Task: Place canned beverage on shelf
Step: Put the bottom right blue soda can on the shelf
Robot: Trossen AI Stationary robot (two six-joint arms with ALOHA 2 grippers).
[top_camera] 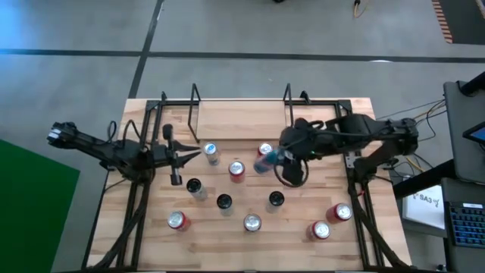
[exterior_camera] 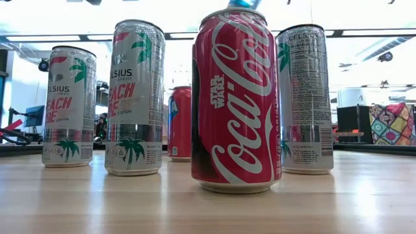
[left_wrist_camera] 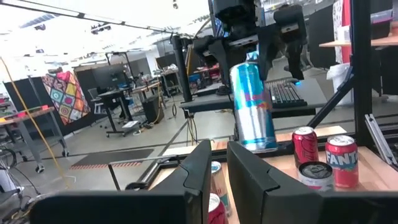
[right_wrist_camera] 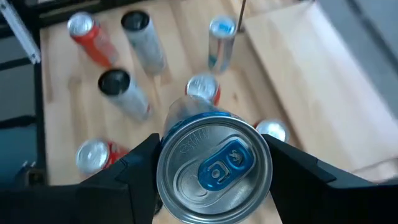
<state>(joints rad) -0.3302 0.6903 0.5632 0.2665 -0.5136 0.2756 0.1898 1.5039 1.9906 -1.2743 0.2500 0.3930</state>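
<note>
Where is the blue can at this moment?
The blue can is held in the right gripper, lifted over the table's middle, beside a red can.

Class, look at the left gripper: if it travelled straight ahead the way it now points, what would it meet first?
Probably the blue can held by the right gripper; it sits straight ahead of the left gripper. Depth is unclear, so the silver can might be clipped first.

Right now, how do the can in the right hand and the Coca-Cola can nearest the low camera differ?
The blue can is tall and slim, clamped in the right hand and lifted off the table; the Coca-Cola can is red, looks broader, and stands free on the wooden table. The blue one hangs tilted; the red one is upright. Both look unopened from what shows.
</note>
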